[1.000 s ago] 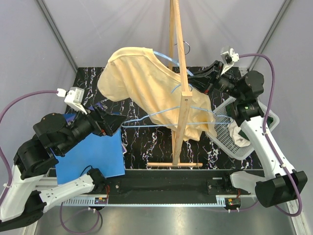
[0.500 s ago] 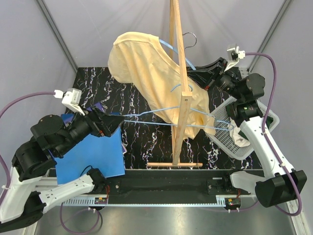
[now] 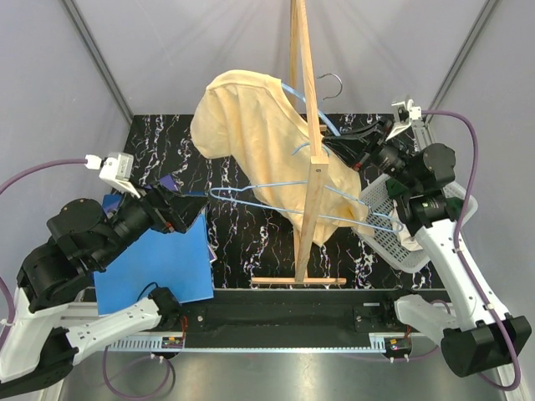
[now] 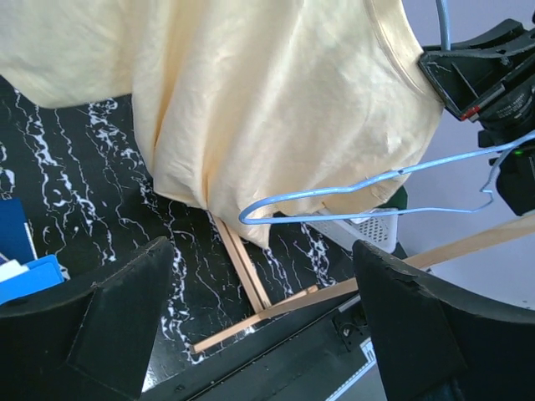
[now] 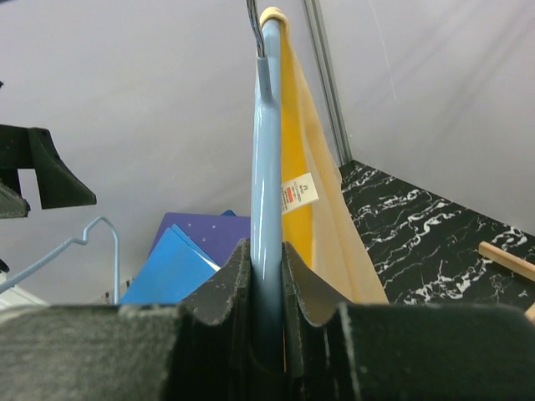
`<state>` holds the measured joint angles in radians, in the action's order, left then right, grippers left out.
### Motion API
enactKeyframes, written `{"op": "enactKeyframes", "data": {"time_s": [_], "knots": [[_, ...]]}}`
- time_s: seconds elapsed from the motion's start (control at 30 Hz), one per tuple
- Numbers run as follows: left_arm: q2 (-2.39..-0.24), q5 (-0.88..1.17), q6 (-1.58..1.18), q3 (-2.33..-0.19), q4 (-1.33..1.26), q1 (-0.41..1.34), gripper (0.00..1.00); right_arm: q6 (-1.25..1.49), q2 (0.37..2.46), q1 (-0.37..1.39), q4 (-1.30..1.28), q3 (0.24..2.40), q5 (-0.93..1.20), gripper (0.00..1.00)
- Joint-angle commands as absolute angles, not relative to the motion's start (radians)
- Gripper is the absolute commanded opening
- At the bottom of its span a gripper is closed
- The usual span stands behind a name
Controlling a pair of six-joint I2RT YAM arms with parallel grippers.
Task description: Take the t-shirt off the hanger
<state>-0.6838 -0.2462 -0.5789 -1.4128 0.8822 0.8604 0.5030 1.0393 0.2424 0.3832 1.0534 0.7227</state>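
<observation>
Right gripper (image 5: 267, 259) clamps the blue hanger (image 5: 266, 125). Left gripper (image 3: 199, 209) is spread wide, holding nothing. T-shirt (image 3: 251, 142) drapes over the hanger beside the wooden stand (image 3: 313, 192), slightly lower than before.

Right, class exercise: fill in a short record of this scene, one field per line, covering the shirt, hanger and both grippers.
t-shirt: yellow, draped on the thick blue hanger, beside the wooden stand
thick blue hanger: clamped in the right gripper
left gripper: open, empty, facing the t-shirt
basket: white, right of the stand
task state: t-shirt not yet off
</observation>
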Motion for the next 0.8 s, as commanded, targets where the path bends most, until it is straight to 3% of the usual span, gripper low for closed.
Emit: {"op": "enactKeyframes", "data": {"time_s": [0.0, 0.27, 0.53, 0.77], "knots": [[-0.707, -0.313, -0.526, -1.417, 0.844, 0.857, 0.93, 0.402, 0.992, 0.249, 0.336, 1.069, 0.683, 0.0], [-0.844, -0.316, -0.489, -1.561, 0.839, 0.856, 0.95, 0.253, 1.097, 0.25, 0.078, 1.156, 0.874, 0.0], [-1.006, -0.131, -0.48, -1.673, 0.772, 0.784, 0.93, 0.275, 1.218, 0.276, 0.006, 1.288, 1.094, 0.0], [-1.117, 0.063, -0.462, -1.719, 0.669, 0.71, 0.82, 0.278, 1.255, 0.287, -0.06, 1.347, 1.138, 0.0]]}}
